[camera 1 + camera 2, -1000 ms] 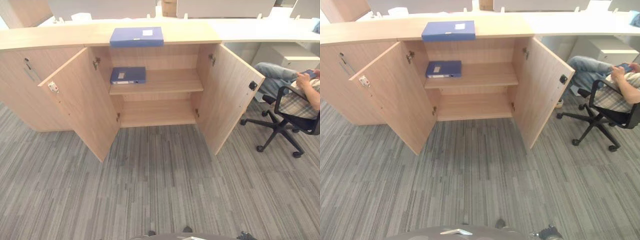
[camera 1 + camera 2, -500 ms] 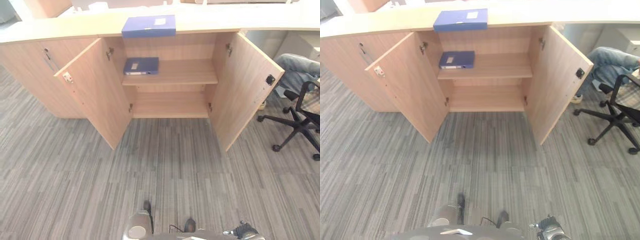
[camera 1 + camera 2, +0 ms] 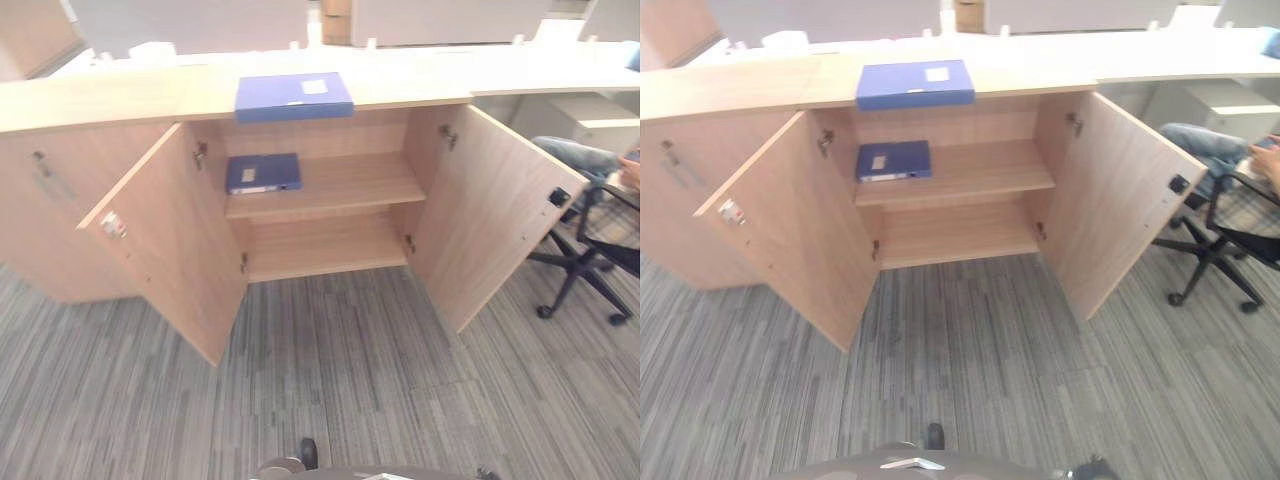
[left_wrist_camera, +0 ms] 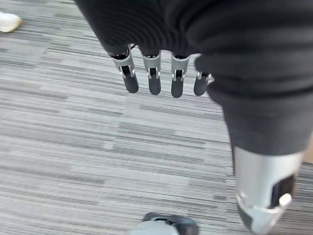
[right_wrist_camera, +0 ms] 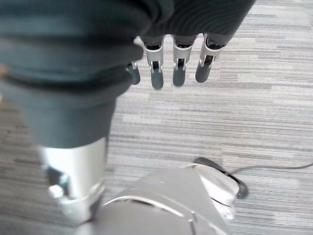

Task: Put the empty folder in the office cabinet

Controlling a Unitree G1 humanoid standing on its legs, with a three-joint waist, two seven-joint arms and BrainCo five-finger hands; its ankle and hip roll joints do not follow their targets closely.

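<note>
folder (image 3: 294,96) on worktop (image 3: 120,95), ungrasped | cabinet (image 3: 330,185) doors open for it | left hand (image 4: 152,73), right hand (image 5: 168,66) hang relaxed, empty

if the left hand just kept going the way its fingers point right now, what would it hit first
Most likely the grey carpet floor. In its wrist view the left hand hangs with straight fingers aimed down at bare carpet, with nothing between. How far off the floor lies is unclear.

Both hands: left hand (image 4: 161,29) and right hand (image 5: 161,19) under dark ribbed covers; silver fingers (image 4: 154,78), dark tips; thumb silver-grey with dark inset.
</note>
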